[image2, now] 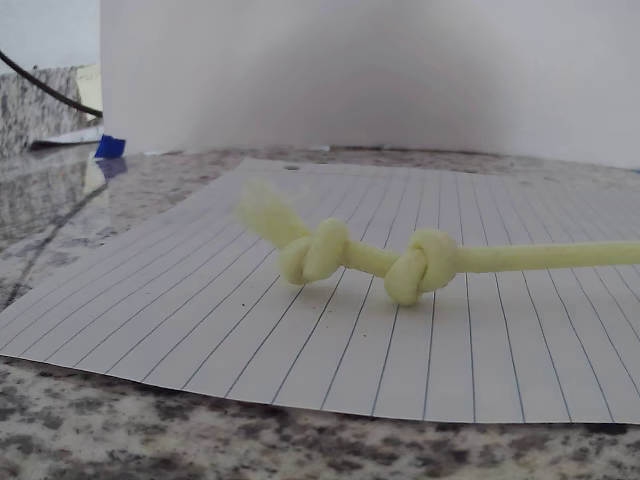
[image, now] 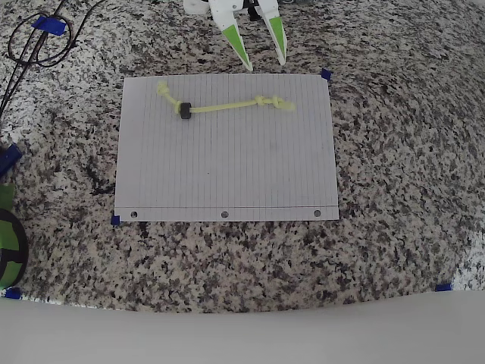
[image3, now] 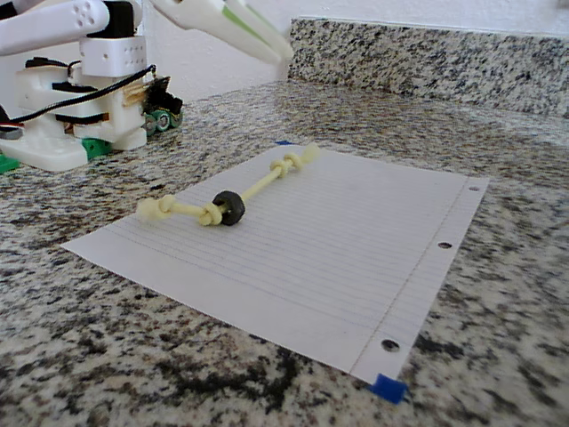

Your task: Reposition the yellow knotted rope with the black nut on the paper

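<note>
A: Starting at the left in the overhead view, how is the yellow knotted rope (image: 227, 106) lying?

B: It is stretching across the far part of the paper (image: 227, 174), well away from the punched holes along the near edge. Its left end is sitting near the paper's far-left corner, with a knot there, and the black nut (image: 185, 111) is resting on the sheet right beside that knot, threaded on the cord.

A: And moving right?

B: The cord is running almost straight to a pair of knots and a frayed tip (image2: 262, 208). The wrist view is looking at those two knots from low down, close over the far edge of the sheet.

A: Where is the gripper?

B: The gripper (image: 264, 54) is hanging over the granite bench (image: 394, 152), just beyond the paper's far edge, above the right-hand knots. Its white and green fingers (image: 236, 42) are standing apart, and nothing is between them. It is touching neither rope nor paper.

A: So how far along is the job?

B: I judge it is either at the very start or between moves: the rope is lying free and nothing is being held. Everything is left to do: descending, closing on the cord, carrying it across the sheet and letting go. The knotted right end looks the nearest place to grasp.
</note>
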Motion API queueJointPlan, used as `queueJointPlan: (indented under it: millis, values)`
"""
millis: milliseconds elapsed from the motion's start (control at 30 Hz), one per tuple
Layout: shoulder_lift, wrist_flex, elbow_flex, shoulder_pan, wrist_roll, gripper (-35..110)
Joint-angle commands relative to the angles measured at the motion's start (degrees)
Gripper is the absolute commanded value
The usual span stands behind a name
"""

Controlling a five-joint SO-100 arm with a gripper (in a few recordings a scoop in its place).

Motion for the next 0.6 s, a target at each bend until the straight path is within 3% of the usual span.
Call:
queueJointPlan:
  millis: [0,267,567]
  values:
    - [0.6,-1.7,-0.4,1.0,-5.4,47]
    - [-2.4,-3.4,-0.6,9.6,-26.1,30]
    - [-17.4,-3.8,-6.4,22.7,-50.5,27]
